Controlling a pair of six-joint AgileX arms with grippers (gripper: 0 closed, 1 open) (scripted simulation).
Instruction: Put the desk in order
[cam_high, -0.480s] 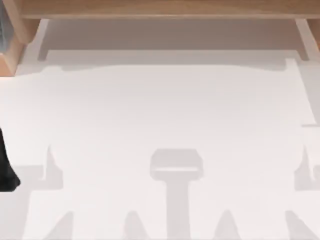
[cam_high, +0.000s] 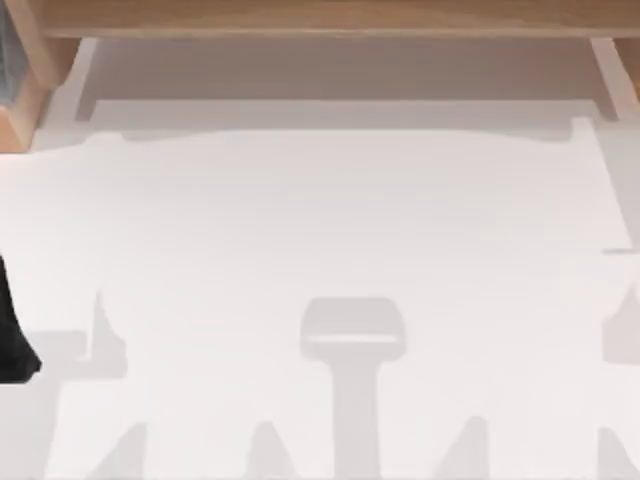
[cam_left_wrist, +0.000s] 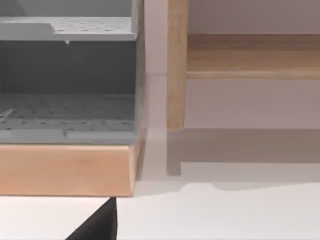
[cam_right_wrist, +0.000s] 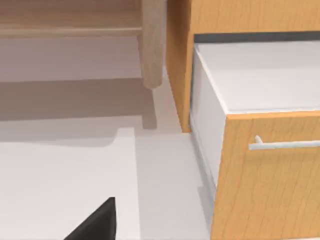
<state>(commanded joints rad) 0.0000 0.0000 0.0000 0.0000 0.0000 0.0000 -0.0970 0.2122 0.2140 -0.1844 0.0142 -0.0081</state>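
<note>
Top view: white tabletop (cam_high: 330, 220) fills most of the frame, a light wooden shelf (cam_high: 320, 15) along its 12 o'clock edge. Dark arm part (cam_high: 12, 335) at 9 o'clock. Left wrist view: grey perforated tray rack (cam_left_wrist: 67, 75) on a wooden base (cam_left_wrist: 65, 170), beside a shelf post (cam_left_wrist: 176, 65). Right wrist view: wooden drawer (cam_right_wrist: 260, 125) pulled open, with a silver handle (cam_right_wrist: 285, 145). Cannot tell whether either hand is spread or pressed together.
</note>
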